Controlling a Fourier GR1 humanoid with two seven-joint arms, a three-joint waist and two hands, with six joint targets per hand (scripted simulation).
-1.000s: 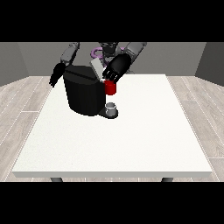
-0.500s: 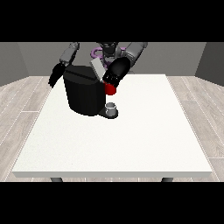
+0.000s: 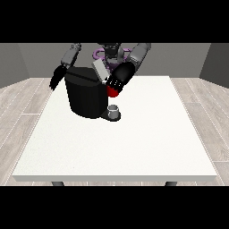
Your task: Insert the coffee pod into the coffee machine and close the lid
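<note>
The black coffee machine [image 3: 87,97] stands at the table's far left of centre, and its grey lid [image 3: 99,70] is tilted up. The hand at the view's right [image 3: 120,78] hovers at the machine's upper front corner, right over a red thing at the machine [image 3: 112,92]. A small grey thing [image 3: 114,110] sits on the machine's base in front; I cannot tell whether it is the pod. The hand at the view's left [image 3: 57,79] hangs beside the machine's far side with straight fingers, holding nothing.
The white table [image 3: 134,147] stretches towards the camera and to the right of the machine. The robot's torso [image 3: 110,50] is behind the machine at the far edge.
The hand at the view's right has shifted slightly by the machine's top front corner. The other hand and the machine look the same.
</note>
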